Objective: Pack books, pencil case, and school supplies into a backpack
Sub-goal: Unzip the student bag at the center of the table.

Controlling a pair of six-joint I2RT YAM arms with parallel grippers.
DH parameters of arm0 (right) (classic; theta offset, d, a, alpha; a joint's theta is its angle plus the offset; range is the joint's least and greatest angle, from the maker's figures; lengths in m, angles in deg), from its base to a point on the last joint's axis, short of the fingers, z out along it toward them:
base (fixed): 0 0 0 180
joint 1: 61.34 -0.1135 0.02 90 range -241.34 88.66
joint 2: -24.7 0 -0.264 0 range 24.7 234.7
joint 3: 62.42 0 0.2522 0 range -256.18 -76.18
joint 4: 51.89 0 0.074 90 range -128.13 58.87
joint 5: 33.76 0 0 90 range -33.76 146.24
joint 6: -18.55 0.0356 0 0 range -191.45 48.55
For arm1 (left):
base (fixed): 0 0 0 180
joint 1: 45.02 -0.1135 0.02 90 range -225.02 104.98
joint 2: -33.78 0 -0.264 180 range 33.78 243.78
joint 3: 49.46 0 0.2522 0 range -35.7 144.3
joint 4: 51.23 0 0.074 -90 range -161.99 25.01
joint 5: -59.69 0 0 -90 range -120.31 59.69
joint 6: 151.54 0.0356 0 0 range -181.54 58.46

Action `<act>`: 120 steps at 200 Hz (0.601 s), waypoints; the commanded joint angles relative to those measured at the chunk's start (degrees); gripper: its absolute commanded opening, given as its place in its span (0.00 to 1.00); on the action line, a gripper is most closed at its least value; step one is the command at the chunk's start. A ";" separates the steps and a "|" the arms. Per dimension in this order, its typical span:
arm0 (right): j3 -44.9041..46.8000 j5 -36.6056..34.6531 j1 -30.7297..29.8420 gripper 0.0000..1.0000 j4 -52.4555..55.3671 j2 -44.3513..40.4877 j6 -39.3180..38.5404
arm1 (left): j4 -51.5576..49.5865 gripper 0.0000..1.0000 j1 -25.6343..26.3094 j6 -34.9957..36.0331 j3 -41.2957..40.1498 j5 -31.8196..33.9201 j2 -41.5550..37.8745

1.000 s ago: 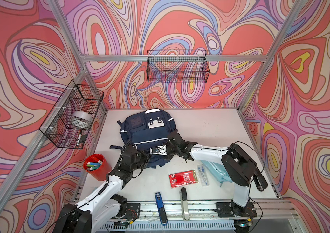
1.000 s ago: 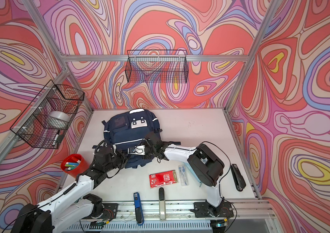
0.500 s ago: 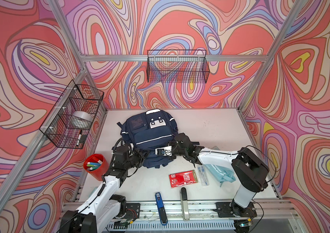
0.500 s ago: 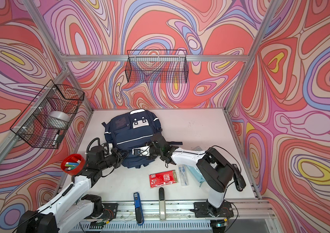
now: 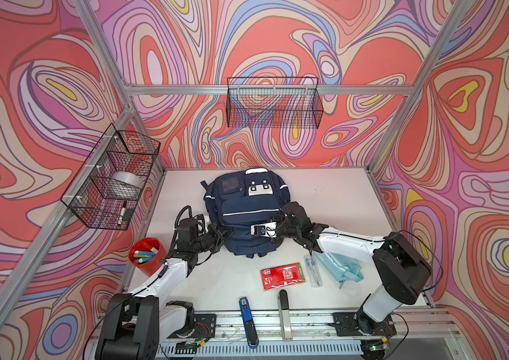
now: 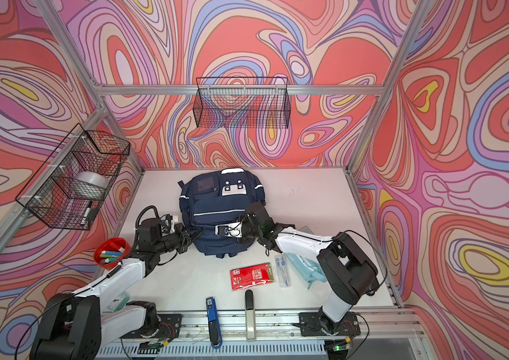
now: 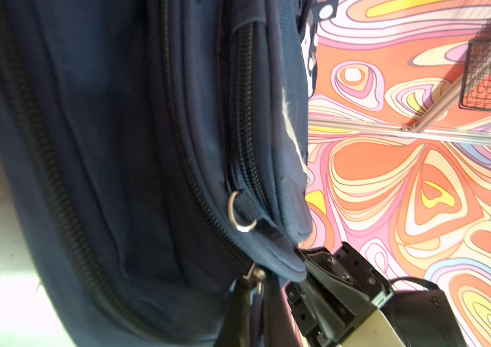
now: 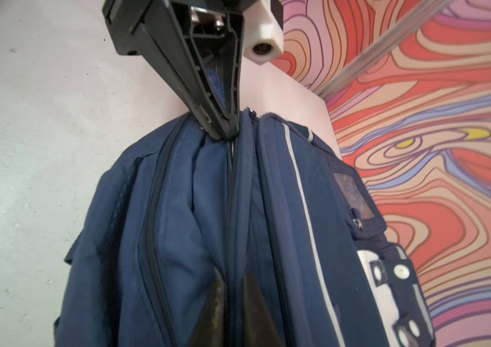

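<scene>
Left end effector [image 8: 222,132] is clamped on the backpack [image 5: 247,212] rim, apparently bracing it, while right end effector [image 8: 234,296] straddles the zip [image 8: 230,192], jaws slightly parted, grip undeterminable.

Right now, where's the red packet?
In both top views, the red packet lies on the table between the backpack and the front edge, with the pen pack on its right.

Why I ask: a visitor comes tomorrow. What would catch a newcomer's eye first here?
The swirling red, pink and purple walls surround the table. Then the navy backpack mid-table, with the left end effector pinching its near end and the right end effector straddling a zip there.
</scene>
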 commanded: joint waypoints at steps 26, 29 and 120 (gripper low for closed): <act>-5.03 -10.39 -7.21 0.59 1.50 0.82 6.22 | 1.39 0.00 2.56 -3.23 1.99 16.68 -2.37; -5.27 -10.81 -7.83 0.59 1.14 1.09 6.69 | 1.00 0.00 2.61 -3.11 2.10 16.68 -2.47; -20.50 -26.08 -13.84 0.60 2.11 19.79 21.50 | -3.22 0.00 2.79 -3.21 2.05 16.41 -7.24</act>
